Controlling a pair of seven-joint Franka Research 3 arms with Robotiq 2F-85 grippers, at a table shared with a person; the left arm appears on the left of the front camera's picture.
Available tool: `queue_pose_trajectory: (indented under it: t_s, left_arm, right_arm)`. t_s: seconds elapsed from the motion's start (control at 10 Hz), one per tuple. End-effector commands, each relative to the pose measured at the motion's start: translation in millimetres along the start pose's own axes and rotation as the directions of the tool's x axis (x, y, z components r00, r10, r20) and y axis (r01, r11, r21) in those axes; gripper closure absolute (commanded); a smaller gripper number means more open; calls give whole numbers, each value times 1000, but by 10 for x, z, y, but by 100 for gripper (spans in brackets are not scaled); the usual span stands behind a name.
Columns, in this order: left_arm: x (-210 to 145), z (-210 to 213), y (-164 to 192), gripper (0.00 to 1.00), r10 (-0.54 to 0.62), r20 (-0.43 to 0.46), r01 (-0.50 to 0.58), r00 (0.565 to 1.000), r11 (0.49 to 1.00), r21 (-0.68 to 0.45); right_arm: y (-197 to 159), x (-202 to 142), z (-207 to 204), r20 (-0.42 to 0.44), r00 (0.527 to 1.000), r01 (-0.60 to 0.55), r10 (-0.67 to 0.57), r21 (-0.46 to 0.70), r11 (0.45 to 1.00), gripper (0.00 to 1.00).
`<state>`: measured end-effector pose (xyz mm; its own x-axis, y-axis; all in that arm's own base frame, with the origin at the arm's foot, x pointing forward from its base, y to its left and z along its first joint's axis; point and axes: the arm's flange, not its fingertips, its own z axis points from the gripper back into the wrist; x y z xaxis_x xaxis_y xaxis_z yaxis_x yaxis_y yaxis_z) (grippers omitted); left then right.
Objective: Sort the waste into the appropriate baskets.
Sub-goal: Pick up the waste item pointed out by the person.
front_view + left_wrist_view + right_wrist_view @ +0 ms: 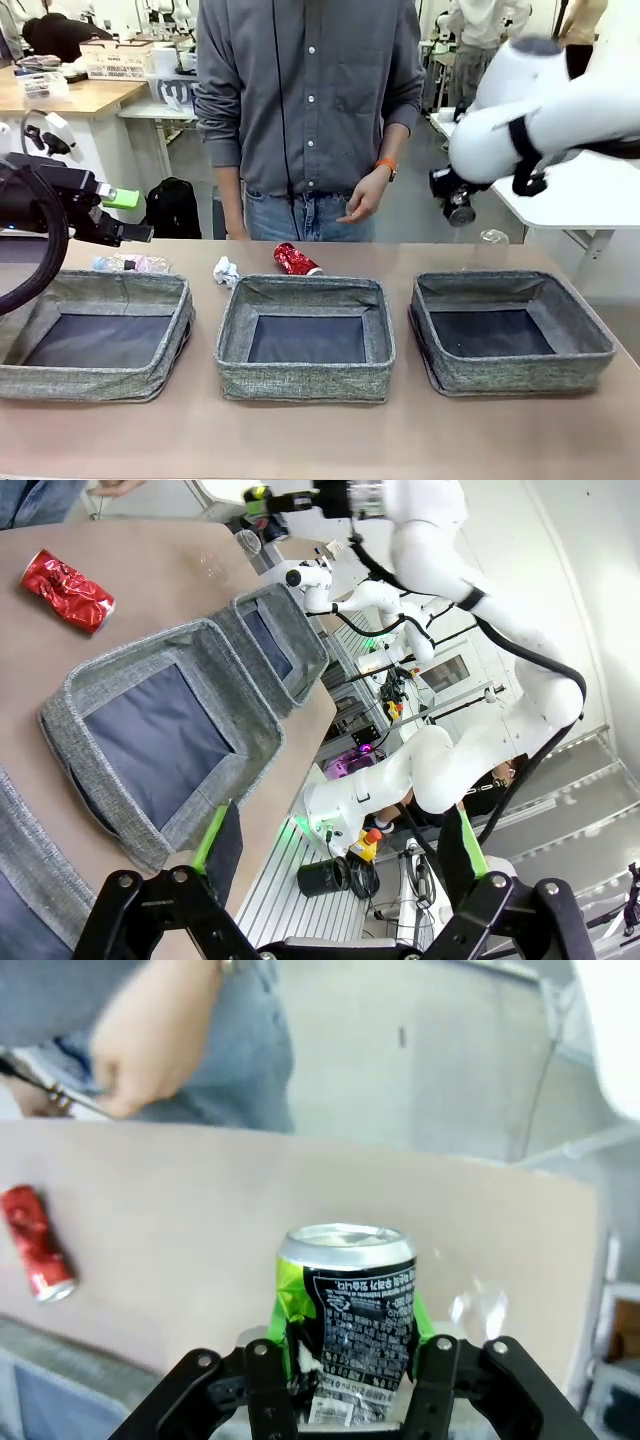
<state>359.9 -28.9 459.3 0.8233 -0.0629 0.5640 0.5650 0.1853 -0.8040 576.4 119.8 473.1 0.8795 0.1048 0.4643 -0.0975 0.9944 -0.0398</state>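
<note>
Jaws of right gripper (345, 1358) grip crushed dark can (347, 1295) above table (400, 440) far edge; left gripper (340, 838) jaws open, empty, near left edge.

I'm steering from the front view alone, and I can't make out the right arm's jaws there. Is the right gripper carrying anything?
Observer: Yes. The right wrist view shows the right gripper shut on a crushed dark can with green and black print.
Operator: How is it held?
Observer: By its crumpled lower body, with its silver top pointing away from the wrist.
Operator: And the left jaws?
Observer: The left wrist view shows the left gripper open, with its green pads wide apart and nothing between them.
</note>
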Motion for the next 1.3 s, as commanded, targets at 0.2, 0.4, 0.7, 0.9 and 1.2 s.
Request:
queue_pose_trajectory:
  t_s: [0.2,0.4,0.7,0.9,1.2]
  left_arm:
    - [3,-27,-3,0,-23,22,23,1000,1000,-19]
    - [3,-27,-3,0,-23,22,23,1000,1000,-19]
    - [3,-27,-3,0,-23,22,23,1000,1000,-19]
    - [3,-27,-3,0,-23,22,23,1000,1000,-19]
    - [3,-27,-3,0,-23,22,23,1000,1000,-19]
  right_arm:
    - [617,-867,1030,-263,893,362,-366,-64,930,70]
    - [806,-1066,1106,-97,970,225,-222,19,974,70]
    - [642,-948,1106,-266,917,290,-297,-68,955,70]
    - [1123,-947,1461,-200,966,161,-162,-22,987,52]
    - [2442,-486,2707,-204,979,12,-18,-32,999,52]
